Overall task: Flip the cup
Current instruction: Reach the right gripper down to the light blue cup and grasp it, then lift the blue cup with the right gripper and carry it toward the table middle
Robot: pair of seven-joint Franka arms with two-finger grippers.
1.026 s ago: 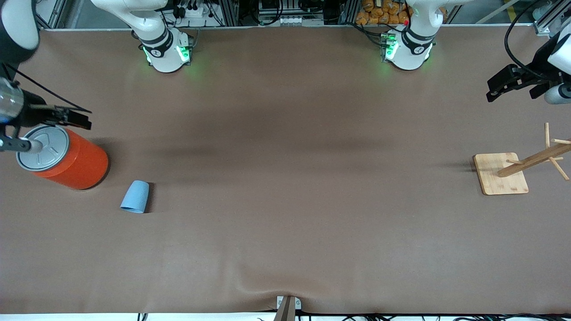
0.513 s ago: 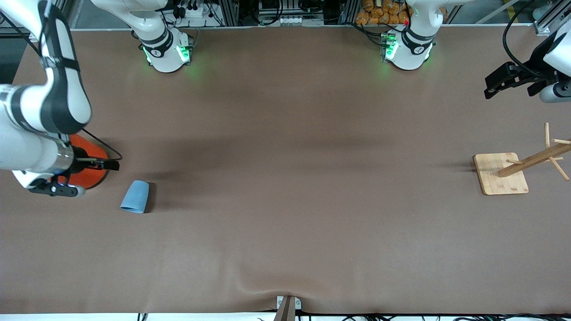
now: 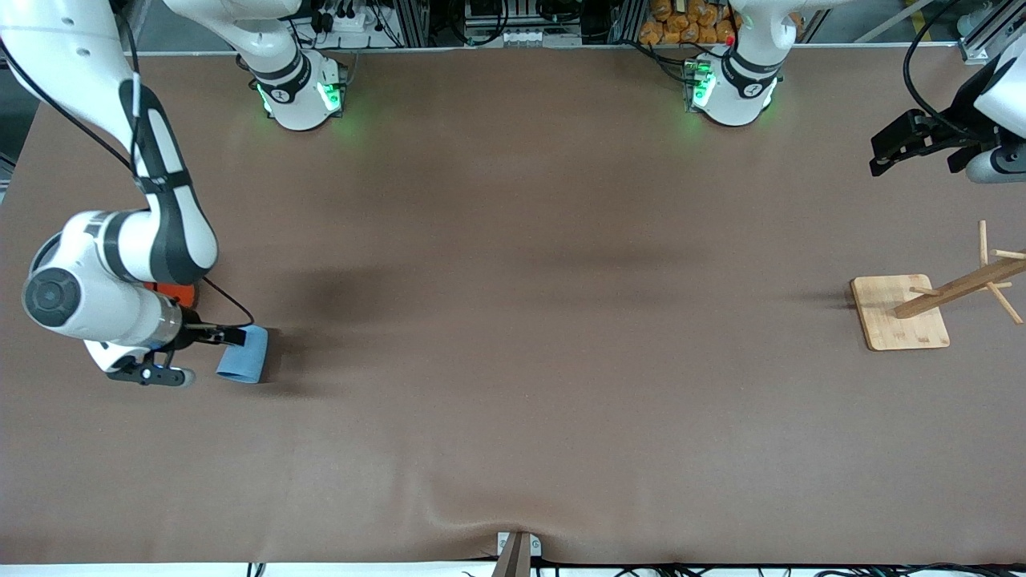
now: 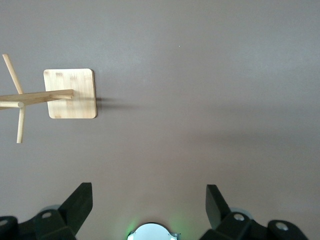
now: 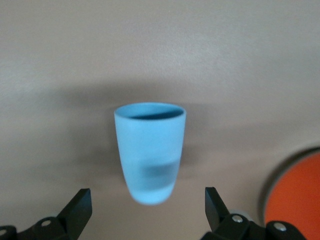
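Note:
The light-blue cup [image 3: 243, 357] lies on its side on the brown table, its mouth end nearer the front camera. It is close to the orange can, toward the right arm's end of the table. In the right wrist view the cup [image 5: 149, 145] shows its darker inside. My right gripper [image 3: 228, 336] is open over the cup's closed end. Its fingers [image 5: 80, 202] stand apart above that end without touching it. My left gripper [image 3: 888, 156] is open and empty, waiting high over the left arm's end of the table.
The orange can [image 3: 175, 292] stands beside the cup, mostly hidden under my right arm; its edge shows in the right wrist view [image 5: 297, 195]. A wooden peg rack [image 3: 902, 314] on a square base sits toward the left arm's end, also in the left wrist view [image 4: 70, 93].
My right arm has swung from over the orange can down toward the cup, so its open gripper is now above the cup's closed end. The cup and the left arm have barely moved.

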